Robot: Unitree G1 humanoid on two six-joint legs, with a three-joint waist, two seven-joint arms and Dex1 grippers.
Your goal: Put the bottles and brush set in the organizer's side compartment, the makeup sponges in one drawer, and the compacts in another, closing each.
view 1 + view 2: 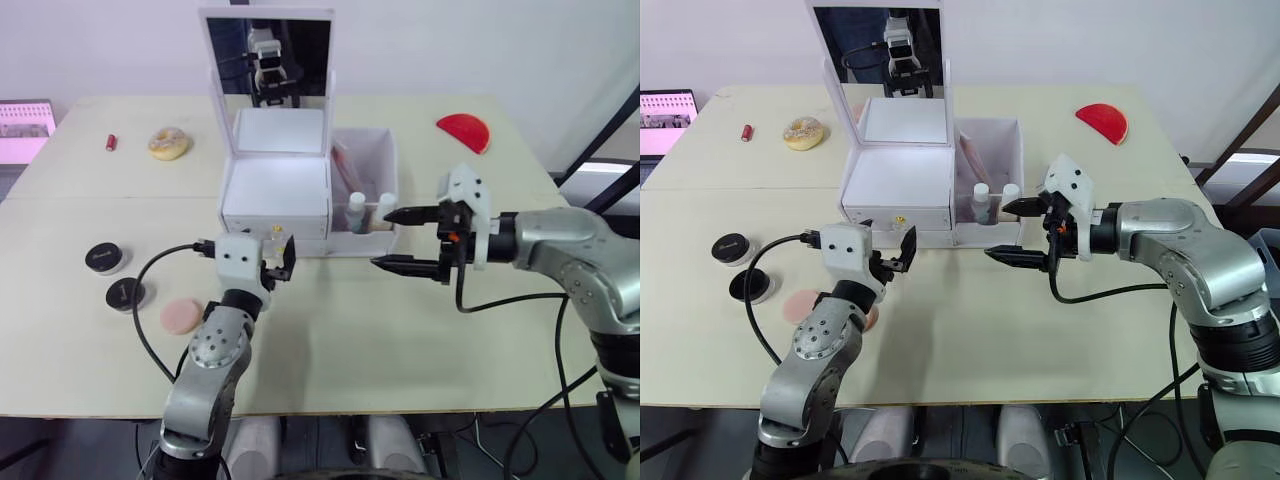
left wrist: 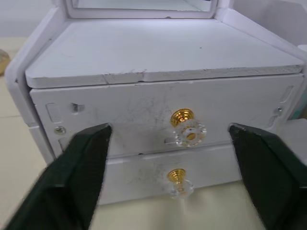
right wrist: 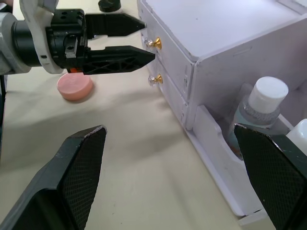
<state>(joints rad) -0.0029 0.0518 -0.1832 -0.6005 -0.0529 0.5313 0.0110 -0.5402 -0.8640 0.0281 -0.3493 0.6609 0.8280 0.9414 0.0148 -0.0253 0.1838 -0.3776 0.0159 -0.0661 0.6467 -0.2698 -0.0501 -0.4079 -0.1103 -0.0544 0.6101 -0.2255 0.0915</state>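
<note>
The white organizer [image 1: 275,185] stands mid-table with its mirror lid up and both drawers shut. Two white-capped bottles [image 1: 357,210] and a reddish brush set [image 1: 345,165] stand in its side compartment [image 1: 385,150]. My left gripper [image 1: 278,262] is open just in front of the drawers, its fingers either side of the upper gold knob [image 2: 188,129] without touching it. My right gripper [image 1: 382,239] hangs open before the side compartment, holding nothing. A pink makeup sponge [image 1: 182,316] and two black compacts [image 1: 105,258] [image 1: 125,294] lie on the table at the left.
A doughnut [image 1: 168,143] and a small red item [image 1: 112,142] lie at the back left, a red half-round piece [image 1: 463,131] at the back right. A screen [image 1: 25,130] sits at the far left edge. The lower knob [image 2: 178,179] is below the upper one.
</note>
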